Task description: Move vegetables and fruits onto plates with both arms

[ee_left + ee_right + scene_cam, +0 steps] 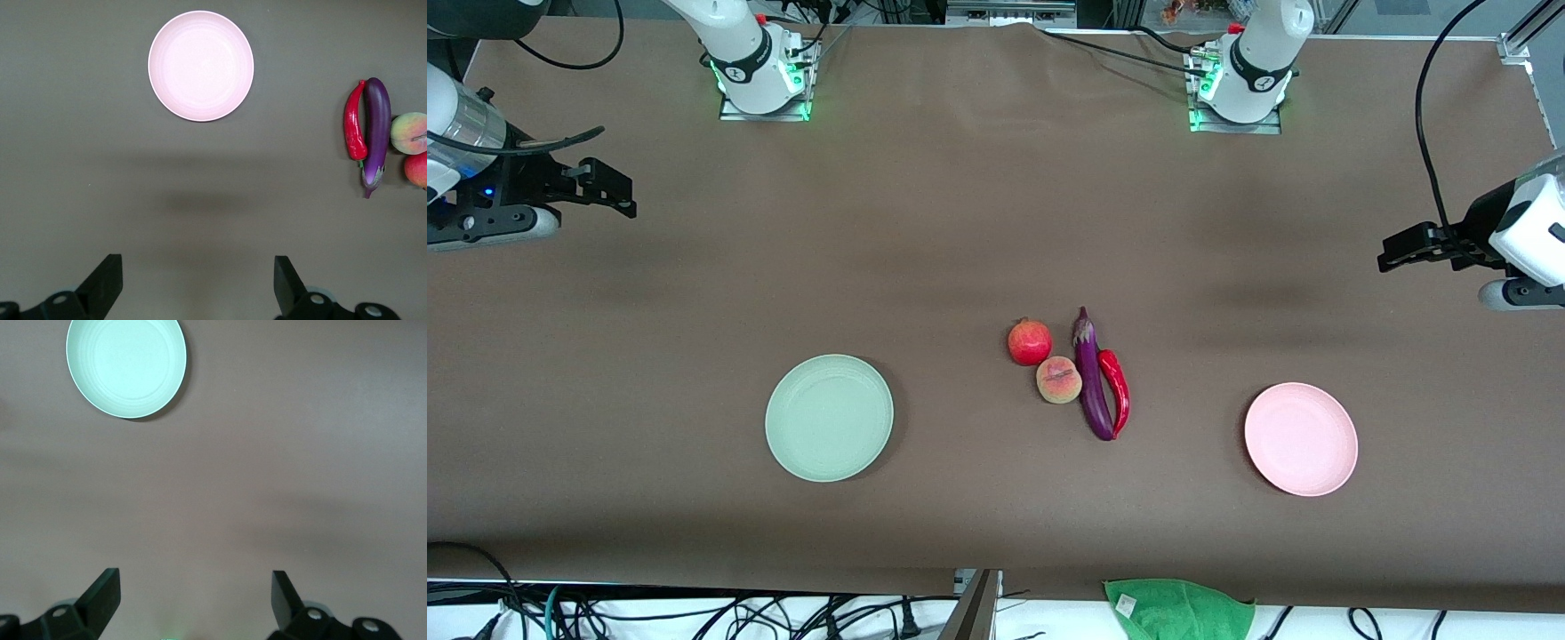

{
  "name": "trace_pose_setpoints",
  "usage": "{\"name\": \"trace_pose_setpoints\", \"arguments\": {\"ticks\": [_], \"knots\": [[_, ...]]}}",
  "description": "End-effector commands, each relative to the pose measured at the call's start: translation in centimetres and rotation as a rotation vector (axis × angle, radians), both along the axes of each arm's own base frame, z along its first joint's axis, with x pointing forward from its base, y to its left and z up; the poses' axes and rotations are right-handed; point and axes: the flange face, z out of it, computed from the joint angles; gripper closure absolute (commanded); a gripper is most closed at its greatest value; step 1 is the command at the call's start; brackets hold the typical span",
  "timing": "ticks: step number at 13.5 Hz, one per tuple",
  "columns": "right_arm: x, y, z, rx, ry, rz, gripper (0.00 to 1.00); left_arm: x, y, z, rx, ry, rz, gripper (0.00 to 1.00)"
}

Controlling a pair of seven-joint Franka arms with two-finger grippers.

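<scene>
Awaiting transfer: the pomegranate (pixel 1029 343), peach (pixel 1058 380), eggplant (pixel 1092 378) and chili pepper (pixel 1117 389) are being left clustered mid-bench between the empty green plate (pixel 829 418) and pink plate (pixel 1301 438). The left end effector (pixel 1405 250) and right end effector (pixel 605 188) are being held open, empty, above the bench ends.

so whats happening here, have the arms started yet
Nothing is being handled. The left claw and right claw both hang open above bare cloth at their own ends of the table. The pomegranate, peach, eggplant and chili lie clustered mid-table between the empty green plate and pink plate.
</scene>
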Motion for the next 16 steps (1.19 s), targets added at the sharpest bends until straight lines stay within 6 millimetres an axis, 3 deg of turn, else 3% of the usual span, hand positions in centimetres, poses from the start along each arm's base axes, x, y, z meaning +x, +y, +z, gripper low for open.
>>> {"name": "trace_pose_setpoints", "arguments": {"ticks": [1, 16], "knots": [[-0.1, -0.13, 0.44, 0.016, 0.004, 0.002, 0.0, -0.44, 0.22, 0.12, 0.015, -0.008, -0.011, 0.0], [-0.11, -0.21, 0.43, 0.016, 0.005, 0.0, 0.0, -0.21, 0.68, -0.34, 0.012, -0.002, -0.01, 0.0]]}}
